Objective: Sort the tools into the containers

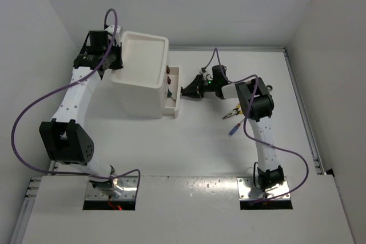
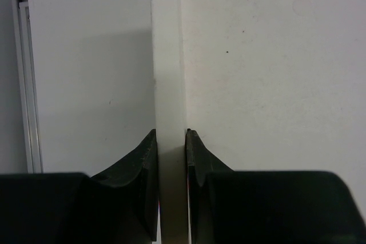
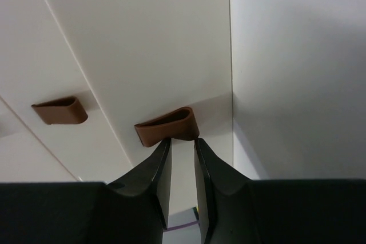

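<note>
The white drawer unit point(image 1: 143, 92) stands at the back left, with its tray top point(image 1: 143, 55) bare. Its bottom drawer stands open to the right. My left gripper point(image 1: 116, 56) is shut on the unit's left rim point(image 2: 170, 72). My right gripper point(image 1: 184, 91) is at the drawer fronts. Its fingertips point(image 3: 164, 144) touch the underside of a brown knob point(image 3: 166, 125), a narrow gap apart with nothing between them. Yellow-handled pliers point(image 1: 231, 112) and a blue-handled screwdriver point(image 1: 233, 130) lie under the right arm. The green screwdriver lies in the open drawer.
A second brown knob point(image 3: 60, 111) sits to the left of the first one. A small metal thing point(image 1: 269, 88), perhaps a wrench, lies behind the right arm's elbow. White walls close in the table on three sides.
</note>
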{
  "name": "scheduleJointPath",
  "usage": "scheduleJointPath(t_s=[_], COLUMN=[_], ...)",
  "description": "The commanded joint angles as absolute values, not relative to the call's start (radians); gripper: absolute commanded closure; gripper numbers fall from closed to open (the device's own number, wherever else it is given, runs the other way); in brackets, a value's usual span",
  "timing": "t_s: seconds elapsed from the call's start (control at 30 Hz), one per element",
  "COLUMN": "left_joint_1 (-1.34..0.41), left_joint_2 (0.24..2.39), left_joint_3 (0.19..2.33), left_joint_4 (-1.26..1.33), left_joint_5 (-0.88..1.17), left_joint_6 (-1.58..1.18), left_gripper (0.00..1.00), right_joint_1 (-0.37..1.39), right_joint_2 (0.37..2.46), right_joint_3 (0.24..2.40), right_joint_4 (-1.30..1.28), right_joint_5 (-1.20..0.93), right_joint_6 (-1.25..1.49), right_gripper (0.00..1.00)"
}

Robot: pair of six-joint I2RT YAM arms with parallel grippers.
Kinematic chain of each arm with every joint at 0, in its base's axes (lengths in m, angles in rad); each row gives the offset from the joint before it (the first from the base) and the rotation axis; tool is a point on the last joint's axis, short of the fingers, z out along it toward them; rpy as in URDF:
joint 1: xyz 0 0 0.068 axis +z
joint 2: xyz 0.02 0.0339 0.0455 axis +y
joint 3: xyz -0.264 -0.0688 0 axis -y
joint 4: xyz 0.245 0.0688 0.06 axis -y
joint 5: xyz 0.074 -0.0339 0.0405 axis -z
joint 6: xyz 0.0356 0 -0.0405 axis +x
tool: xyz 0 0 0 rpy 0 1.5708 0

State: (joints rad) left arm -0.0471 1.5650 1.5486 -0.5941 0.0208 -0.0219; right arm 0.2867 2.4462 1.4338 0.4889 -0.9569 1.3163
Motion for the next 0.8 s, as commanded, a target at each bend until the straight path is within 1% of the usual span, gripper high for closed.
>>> scheduleJointPath(t_s=[0.0, 0.4, 0.6, 0.7, 0.73, 0.77], left_joint_1=[-0.121, -0.189, -0.189, -0.180, -0.164, -0.154], left_joint_2=[1.591, 1.582, 1.551, 1.531, 1.531, 1.531], left_joint_3=[1.520, 1.467, 1.407, 1.396, 1.396, 1.396], left_joint_4=[-0.706, -0.684, -0.646, -0.635, -0.635, -0.635], left_joint_5=[0.127, 0.138, 0.106, 0.086, 0.086, 0.086], left_joint_6=[0.061, 0.002, -0.058, -0.069, -0.080, -0.090], left_gripper=[1.00, 1.00, 1.00, 1.00, 1.00, 1.00], right_joint_1=[0.333, 0.374, 0.383, 0.361, 0.347, 0.347], right_joint_2=[2.476, 2.530, 2.517, 2.487, 2.462, 2.448], right_joint_3=[1.492, 1.580, 1.571, 1.548, 1.539, 1.528], right_joint_4=[0.526, 0.578, 0.606, 0.606, 0.580, 0.580], right_joint_5=[-0.945, -0.946, -0.946, -0.946, -0.957, -0.957], right_joint_6=[1.304, 1.357, 1.370, 1.359, 1.333, 1.333], right_gripper=[0.77, 0.77, 0.76, 0.68, 0.61, 0.57])
